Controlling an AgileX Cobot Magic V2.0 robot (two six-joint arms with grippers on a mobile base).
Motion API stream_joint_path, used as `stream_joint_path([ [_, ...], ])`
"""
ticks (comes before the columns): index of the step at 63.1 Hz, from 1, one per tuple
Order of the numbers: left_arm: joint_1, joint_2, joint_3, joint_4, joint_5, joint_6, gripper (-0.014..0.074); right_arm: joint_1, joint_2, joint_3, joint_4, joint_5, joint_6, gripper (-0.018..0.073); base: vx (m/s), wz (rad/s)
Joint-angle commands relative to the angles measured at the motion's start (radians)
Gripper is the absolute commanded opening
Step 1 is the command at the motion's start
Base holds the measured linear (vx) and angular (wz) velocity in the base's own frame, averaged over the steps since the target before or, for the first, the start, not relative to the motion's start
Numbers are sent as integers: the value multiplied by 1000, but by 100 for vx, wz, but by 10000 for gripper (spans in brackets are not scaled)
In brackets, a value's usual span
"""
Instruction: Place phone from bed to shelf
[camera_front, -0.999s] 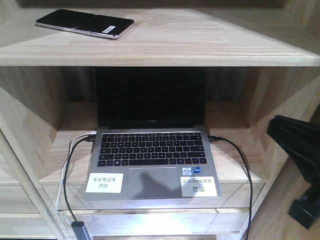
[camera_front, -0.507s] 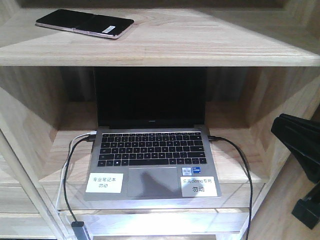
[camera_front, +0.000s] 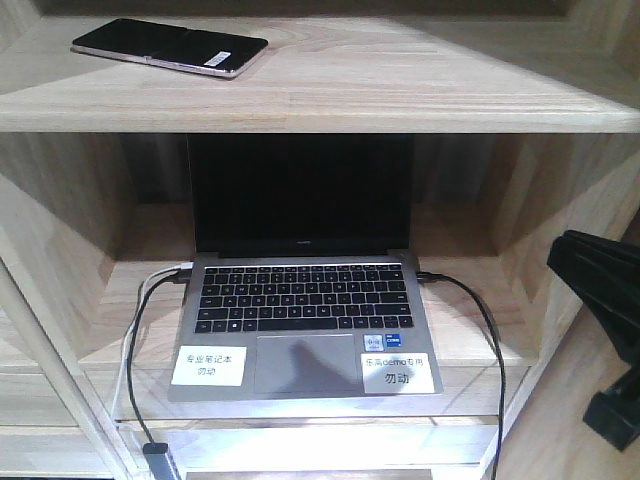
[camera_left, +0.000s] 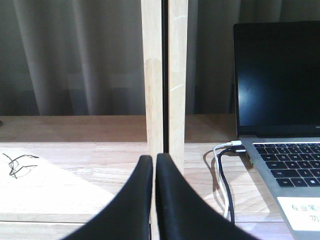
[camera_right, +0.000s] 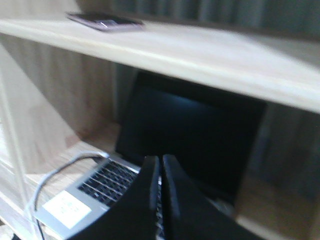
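The phone (camera_front: 169, 47) is lying flat on the top board of the shelf (camera_front: 400, 90), off toward its left end, with an open laptop (camera_front: 300, 290) on the board underneath, and both the left gripper (camera_left: 154, 165) and right gripper (camera_right: 160, 167) are pinched closed with nothing in them.

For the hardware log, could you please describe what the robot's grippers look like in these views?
Both the left gripper and the right gripper have smooth, matte black fingers that curve and taper to narrow tips. No cables, markings or labels show on them.
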Motion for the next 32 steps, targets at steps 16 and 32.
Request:
stream_joint_path([
  [16,-4,-13,-21,-9,-72,-6,1,-6,1,-26,-651,-54,764,-5,0,0],
  [32,-4,-13,-21,-9,-72,-6,1,-46,-25,23,-654,-79,738,-5,0,0],
])
